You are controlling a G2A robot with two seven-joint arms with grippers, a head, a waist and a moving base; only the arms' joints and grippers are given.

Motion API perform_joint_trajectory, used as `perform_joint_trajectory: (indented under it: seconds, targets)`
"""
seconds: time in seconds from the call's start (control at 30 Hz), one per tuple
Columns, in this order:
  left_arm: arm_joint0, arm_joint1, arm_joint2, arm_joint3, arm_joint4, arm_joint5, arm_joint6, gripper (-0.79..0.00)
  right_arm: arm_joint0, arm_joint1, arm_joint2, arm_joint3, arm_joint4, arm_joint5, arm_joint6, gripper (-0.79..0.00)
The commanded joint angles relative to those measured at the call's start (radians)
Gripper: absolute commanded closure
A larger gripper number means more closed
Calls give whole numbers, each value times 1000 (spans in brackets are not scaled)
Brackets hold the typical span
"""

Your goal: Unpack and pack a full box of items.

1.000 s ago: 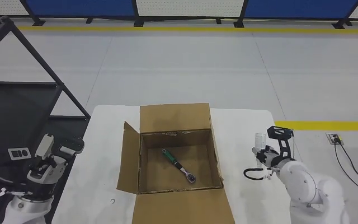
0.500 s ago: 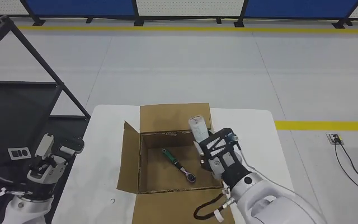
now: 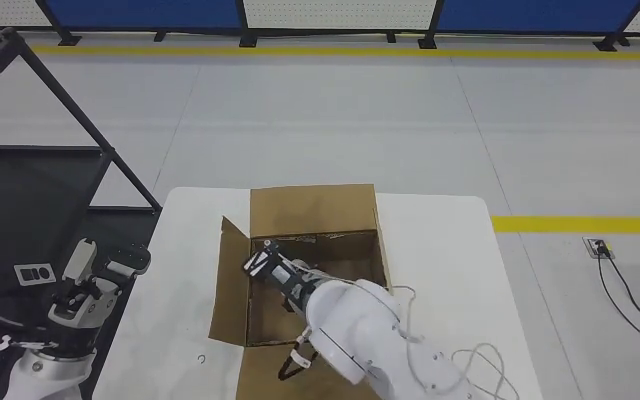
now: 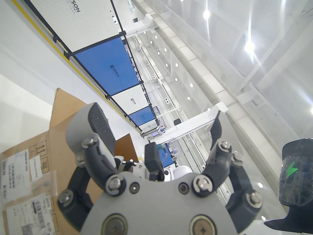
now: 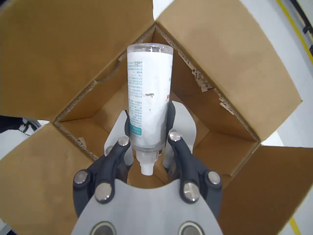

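Note:
An open cardboard box (image 3: 312, 208) stands in the middle of the white table (image 3: 450, 260). My right arm stretches across the box, and its gripper (image 3: 262, 265) is above the opening, near the back left corner. In the right wrist view that gripper (image 5: 149, 113) is shut on a white labelled bottle (image 5: 148, 86). The bottle's base points toward a corner of the box (image 5: 80, 37) and its nozzle toward the wrist. The arm hides much of the box floor. My left gripper (image 4: 156, 121) is open with nothing in it, beside the table's left edge (image 3: 85, 290).
The four flaps of the box are folded outward; the front flap (image 3: 330, 375) lies toward me. A small hook-like piece (image 3: 201, 360) lies on the table's front left. A dark frame (image 3: 60, 190) stands left of the table.
My right arm swung from the table's right side over the box toward its back left corner, carrying the bottle. The left arm stayed still.

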State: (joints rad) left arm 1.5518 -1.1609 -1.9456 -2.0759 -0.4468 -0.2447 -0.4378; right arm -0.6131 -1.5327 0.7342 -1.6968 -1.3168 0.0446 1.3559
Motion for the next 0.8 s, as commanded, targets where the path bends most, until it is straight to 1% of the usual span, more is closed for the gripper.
perform_joint_trajectory:
  seconds: [0.0, 0.2, 0.4, 0.47, 0.6, 0.63, 0.67, 0.7, 0.77]
  targets:
    - [0, 0, 0, 0, 0, 0, 0, -785, 47, -16, -14, 102, 16, 25, 15, 0]
    - [0, 0, 0, 0, 0, 0, 0, -785, 117, -48, -27, 330, 40, 75, 53, 0]
    - [0, 0, 0, 0, 0, 0, 0, -785, 177, -77, -43, 502, 74, 61, 83, 0]
    - [0, 0, 0, 0, 0, 0, 0, -785, 191, -87, -54, 547, 71, 68, 78, -62]
    - [0, 0, 0, 0, 0, 0, 0, -785, 211, -107, -68, 610, 80, 77, 66, -219]
    - [0, 0, 0, 0, 0, 0, 0, -785, 216, -111, -69, 621, 83, 76, 62, -243]
    - [0, 0, 0, 0, 0, 0, 0, -785, 219, -115, -69, 631, 88, 74, 60, -296]
    - [0, 0, 0, 0, 0, 0, 0, -785, 223, -118, -70, 639, 90, 73, 57, -323]
    - [0, 0, 0, 0, 0, 0, 0, -785, 227, -124, -70, 640, 92, 73, 53, -336]
